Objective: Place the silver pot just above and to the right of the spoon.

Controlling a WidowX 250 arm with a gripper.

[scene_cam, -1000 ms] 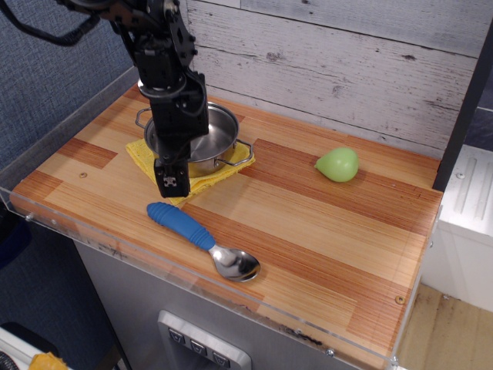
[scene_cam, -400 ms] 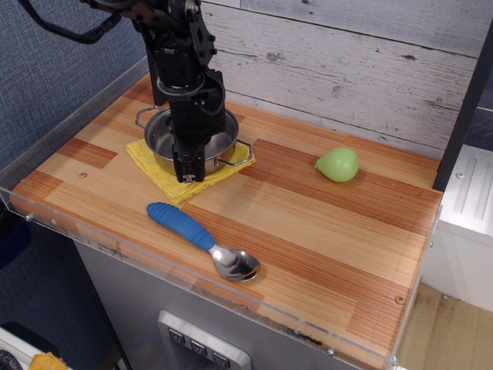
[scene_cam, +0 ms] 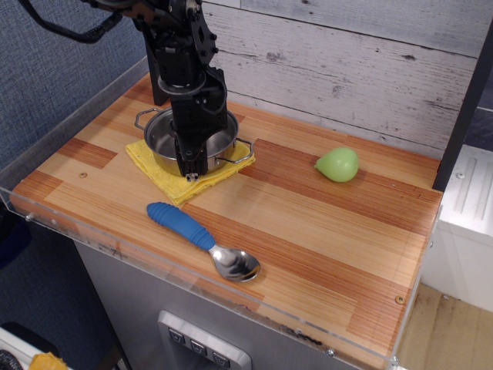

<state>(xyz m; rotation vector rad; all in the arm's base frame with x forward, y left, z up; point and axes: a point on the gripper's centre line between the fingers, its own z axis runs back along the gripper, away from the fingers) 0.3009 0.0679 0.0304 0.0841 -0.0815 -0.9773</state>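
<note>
Nearest the front edge lies the spoon with the ribbed blue plastic handle and shiny metal bowl (scene_cam: 202, 240), its handle toward the left and its bowl toward the right. Beyond it, on the left, a yellow cloth (scene_cam: 152, 163) bears the small round stainless-steel pot with two wire loop handles (scene_cam: 163, 132). The black gripper (scene_cam: 192, 170) descends over the pot's near rim; its jaws appear to straddle that rim, though whether they are closed on it cannot be told. The pot should prove light and rigid but slippery (polished steel), so the thin rim, or a loop handle, is the likeliest hold. To the right rests a pale green pear-shaped object (scene_cam: 337, 164). Farthest is a whitewashed plank wall (scene_cam: 347, 62). No brand, label or writing is legible.
</note>
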